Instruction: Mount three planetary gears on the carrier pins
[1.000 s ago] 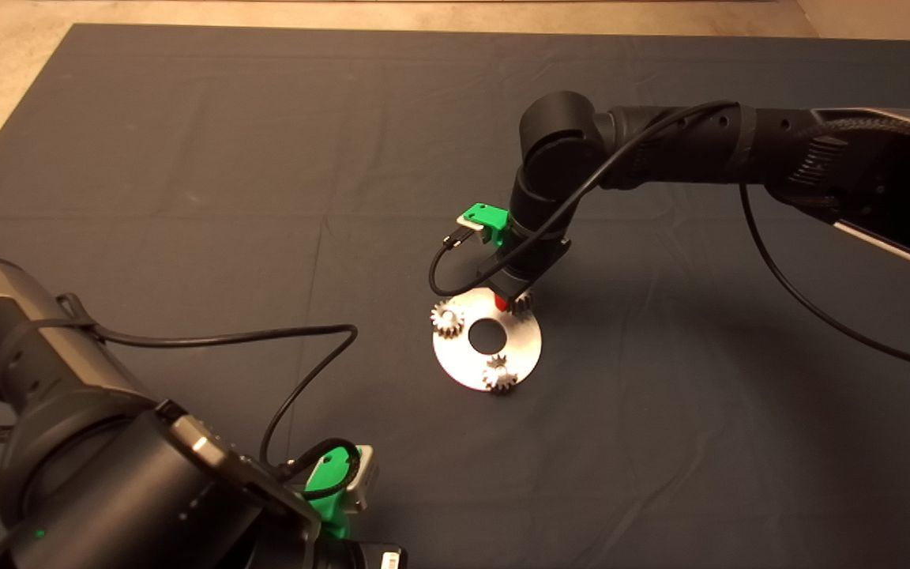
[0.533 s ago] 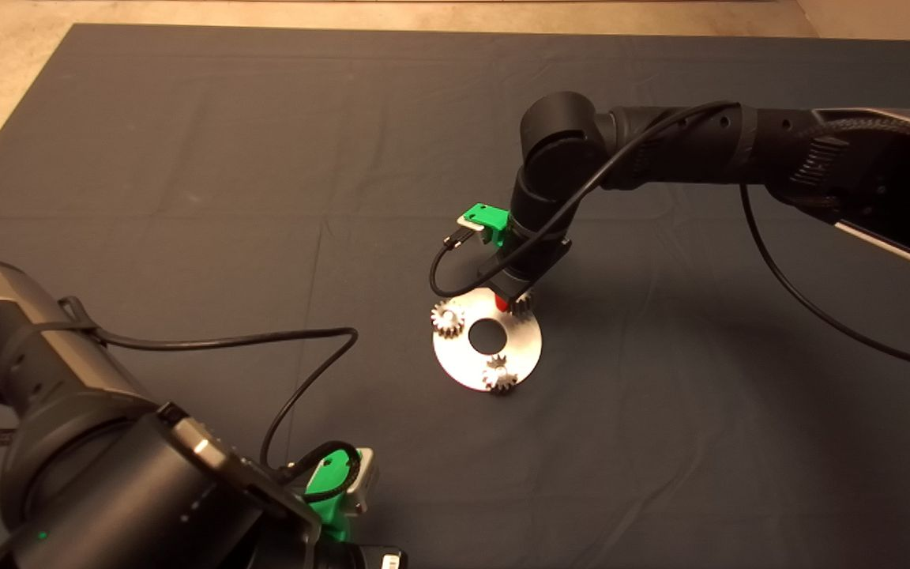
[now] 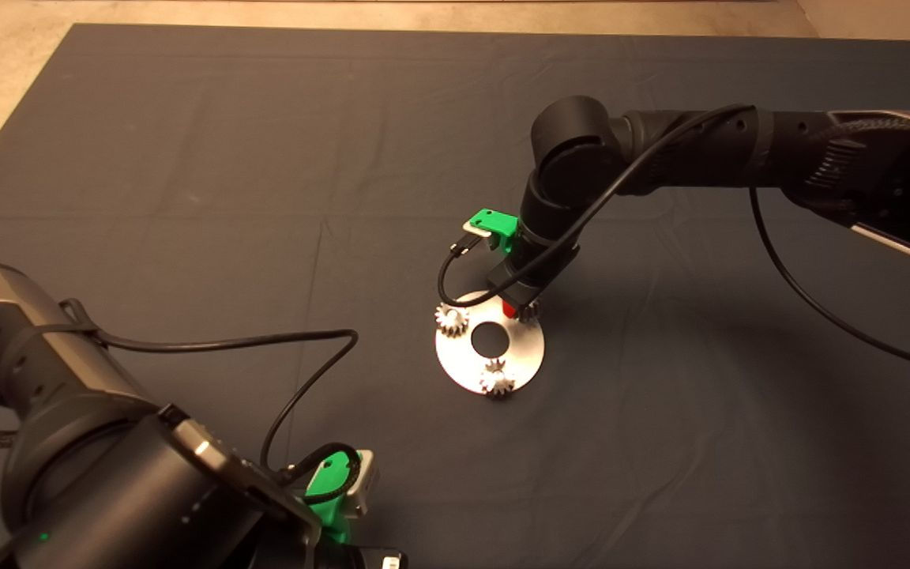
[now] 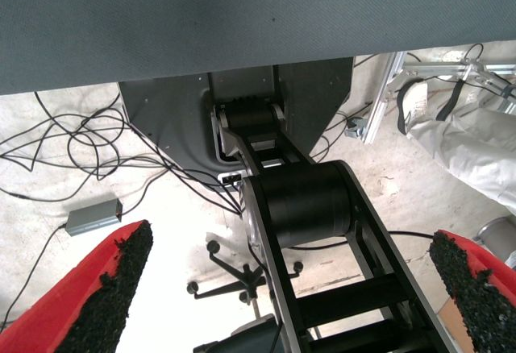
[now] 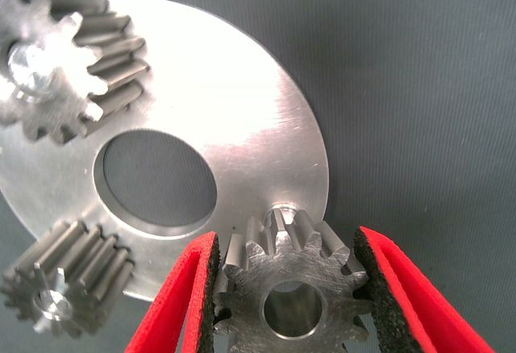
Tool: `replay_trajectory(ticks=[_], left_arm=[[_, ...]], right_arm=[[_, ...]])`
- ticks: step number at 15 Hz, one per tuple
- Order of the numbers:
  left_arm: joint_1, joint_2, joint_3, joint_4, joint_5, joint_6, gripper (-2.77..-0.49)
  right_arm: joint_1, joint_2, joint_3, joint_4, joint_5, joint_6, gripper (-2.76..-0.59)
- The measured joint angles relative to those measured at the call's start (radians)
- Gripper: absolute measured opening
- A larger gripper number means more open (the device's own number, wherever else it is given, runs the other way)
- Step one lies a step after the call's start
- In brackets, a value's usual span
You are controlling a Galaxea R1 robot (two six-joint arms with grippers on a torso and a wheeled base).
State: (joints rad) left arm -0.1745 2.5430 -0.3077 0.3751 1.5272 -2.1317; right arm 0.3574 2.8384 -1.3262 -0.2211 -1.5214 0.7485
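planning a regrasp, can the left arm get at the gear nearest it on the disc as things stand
Probably yes. The left pincer is parked open at the mat's near edge, with bare mat between it and that gear. The right pincer works the disc's far side.

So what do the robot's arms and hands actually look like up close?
Both arms are thick, black and tube-like with rounded joints, and a loose black cable loops along each. The right arm ends in a black-bodied right hand with two red fingers lined with rough black pads. The left hand has the same red fingers and black gritty pads, with a green part near its wrist.
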Motion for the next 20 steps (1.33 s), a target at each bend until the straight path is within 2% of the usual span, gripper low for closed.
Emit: replay_trajectory(ticks=[5, 9, 12, 15, 20], left_arm=[[0.000, 0.000, 0.000, 0.000, 0.000, 0.000, -0.77], [0.000, 0.000, 0.000, 0.000, 0.000, 0.000, -0.77], [0.000, 0.000, 0.000, 0.000, 0.000, 0.000, -0.77], [0.000, 0.000, 0.000, 0.000, 0.001, 0.000, -0.77], [0.011, 0.000, 0.000, 0.001, 0.000, 0.000, -0.77]], right_arm=[[0.000, -0.012, 0.021, -0.002, 0.002, 0.000, -2.30], [-0.001, -0.014, 0.026, -0.022, 0.000, 0.000, -2.30], [-0.008, -0.024, 0.055, -0.063, 0.001, 0.000, -2.30], [-0.028, -0.026, 0.082, -0.105, 0.001, -0.001, -2.30], [-0.033, -0.027, 0.091, -0.123, -0.002, -0.001, -2.30]])
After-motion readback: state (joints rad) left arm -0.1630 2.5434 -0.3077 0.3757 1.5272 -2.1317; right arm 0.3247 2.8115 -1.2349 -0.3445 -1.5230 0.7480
